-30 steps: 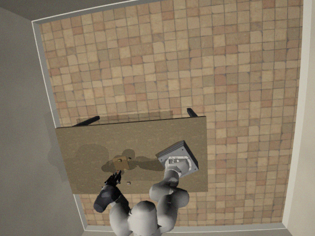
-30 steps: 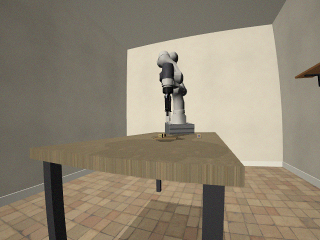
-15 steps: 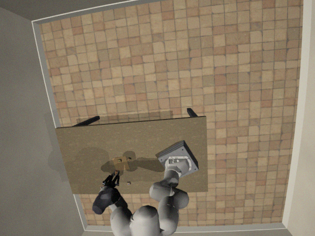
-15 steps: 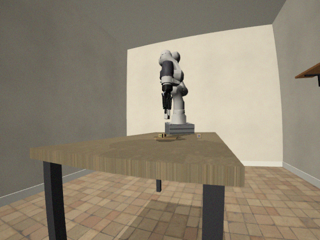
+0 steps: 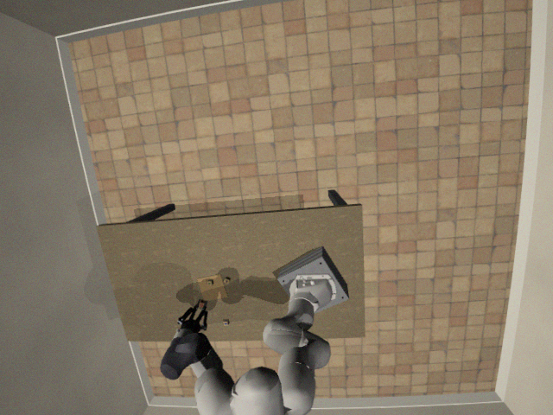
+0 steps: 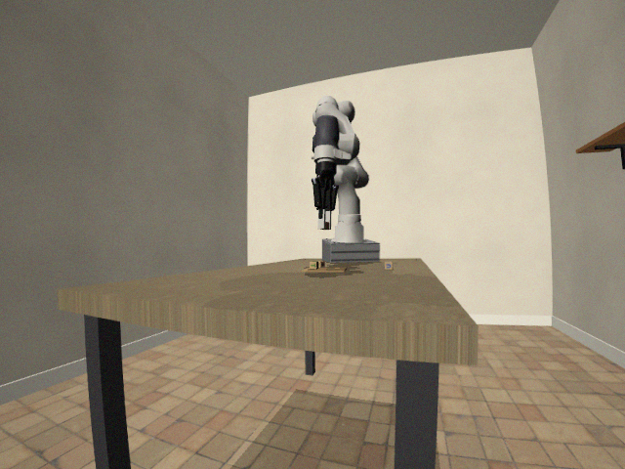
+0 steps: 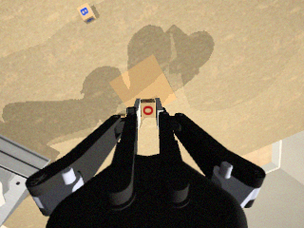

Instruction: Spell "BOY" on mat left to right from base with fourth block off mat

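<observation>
My gripper [image 7: 147, 104] is shut on a block with a red O [image 7: 148, 110] and holds it high above the table. It also shows in the overhead view [image 5: 201, 307] and in the side view [image 6: 326, 222]. The orange-tan mat [image 5: 211, 286] lies flat on the table below and beyond the fingers; in the wrist view the mat [image 7: 142, 83] is partly hidden by the held block. A small block [image 5: 208, 282] sits on the mat and another [image 5: 226, 279] by its edge; their letters are too small to read. A block with a blue B [image 7: 86, 11] lies off the mat, also seen in the overhead view [image 5: 225, 321].
The robot's grey base plate [image 5: 312, 278] stands on the table beside the mat. The table's near edge [image 5: 245, 339] runs close under the arm. A wall shelf [image 6: 603, 141] hangs at the far right, away from the table.
</observation>
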You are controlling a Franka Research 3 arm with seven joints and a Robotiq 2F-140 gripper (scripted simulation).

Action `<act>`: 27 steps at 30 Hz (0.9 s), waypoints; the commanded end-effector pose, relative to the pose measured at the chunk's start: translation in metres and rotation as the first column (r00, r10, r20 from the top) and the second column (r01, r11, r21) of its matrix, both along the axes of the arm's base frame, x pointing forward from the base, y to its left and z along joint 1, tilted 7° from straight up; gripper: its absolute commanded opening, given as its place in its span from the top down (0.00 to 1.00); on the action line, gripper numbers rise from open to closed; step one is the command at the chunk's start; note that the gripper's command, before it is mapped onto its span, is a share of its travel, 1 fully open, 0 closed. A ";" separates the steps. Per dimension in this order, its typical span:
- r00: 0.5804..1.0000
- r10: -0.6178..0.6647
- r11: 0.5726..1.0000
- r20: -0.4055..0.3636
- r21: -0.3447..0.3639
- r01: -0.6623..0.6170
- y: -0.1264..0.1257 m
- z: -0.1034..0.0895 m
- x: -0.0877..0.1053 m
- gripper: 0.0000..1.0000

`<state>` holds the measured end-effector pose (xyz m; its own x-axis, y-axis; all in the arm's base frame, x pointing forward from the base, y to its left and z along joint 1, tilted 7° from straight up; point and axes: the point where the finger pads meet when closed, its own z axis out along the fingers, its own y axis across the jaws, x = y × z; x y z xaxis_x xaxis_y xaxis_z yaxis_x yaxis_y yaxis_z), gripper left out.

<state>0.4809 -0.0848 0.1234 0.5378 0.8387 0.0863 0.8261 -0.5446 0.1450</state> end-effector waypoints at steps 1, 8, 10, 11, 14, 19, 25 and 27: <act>0.991 -0.136 0.990 0.006 0.024 0.136 -0.001 0.003 0.002 0.87; 0.973 -0.232 0.972 0.011 0.037 0.231 -0.004 0.007 0.004 0.87; 0.966 -0.260 0.965 0.012 0.041 0.259 -0.004 0.009 0.005 0.87; 0.962 -0.274 0.961 0.012 0.043 0.274 -0.004 0.009 0.005 0.87; 0.949 -0.315 0.948 0.013 0.049 0.314 -0.005 0.011 0.006 0.87; 0.924 -0.383 0.923 0.014 0.060 0.381 -0.007 0.013 0.007 0.87; 0.890 -0.457 0.888 0.013 0.072 0.455 -0.008 0.016 0.008 0.87; 0.877 -0.481 0.875 0.013 0.076 0.479 -0.008 0.016 0.008 0.87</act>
